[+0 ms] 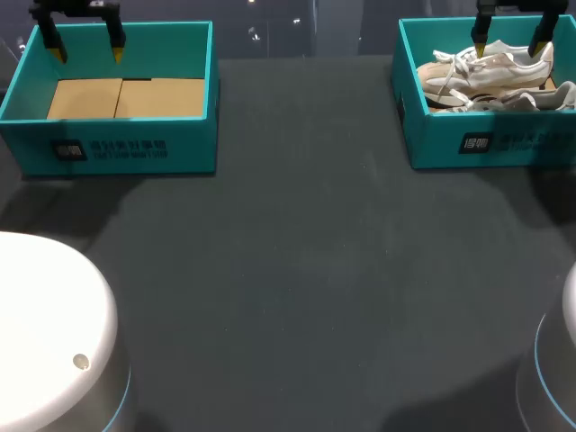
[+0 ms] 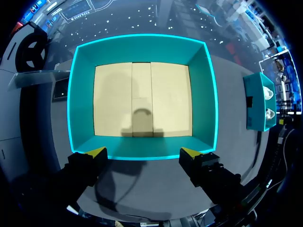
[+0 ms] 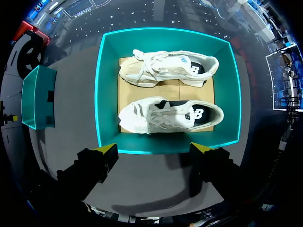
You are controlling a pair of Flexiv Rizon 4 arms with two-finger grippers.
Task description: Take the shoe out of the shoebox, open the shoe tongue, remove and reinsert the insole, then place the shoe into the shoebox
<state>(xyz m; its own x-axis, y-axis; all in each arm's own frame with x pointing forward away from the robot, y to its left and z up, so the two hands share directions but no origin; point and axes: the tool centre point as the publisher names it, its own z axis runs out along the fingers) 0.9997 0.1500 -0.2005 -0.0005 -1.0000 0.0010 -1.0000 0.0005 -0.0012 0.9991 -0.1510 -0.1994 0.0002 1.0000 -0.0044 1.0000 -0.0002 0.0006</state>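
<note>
Two white and beige shoes lie side by side in the teal shoebox point(image 1: 504, 144) at the table's far right, one point(image 1: 486, 70) further back and one point(image 1: 517, 99) nearer the front wall. My right gripper point(image 1: 510, 43) hangs open above that box. In the right wrist view the gripper point(image 3: 155, 148) is over the box's near wall point(image 3: 165, 151), with the nearer shoe point(image 3: 165, 116) and the farther shoe point(image 3: 165, 68) ahead of it, laces up. My left gripper point(image 1: 87, 47) is open above a second teal box point(image 1: 126, 148) at the far left.
The left box point(image 2: 142, 47) holds only a cardboard floor, and my left gripper point(image 2: 144, 152) hovers over its near wall. Dark table surface point(image 1: 297, 270) spreads between the boxes. White rounded robot bases point(image 1: 45, 333) stand at the near corners.
</note>
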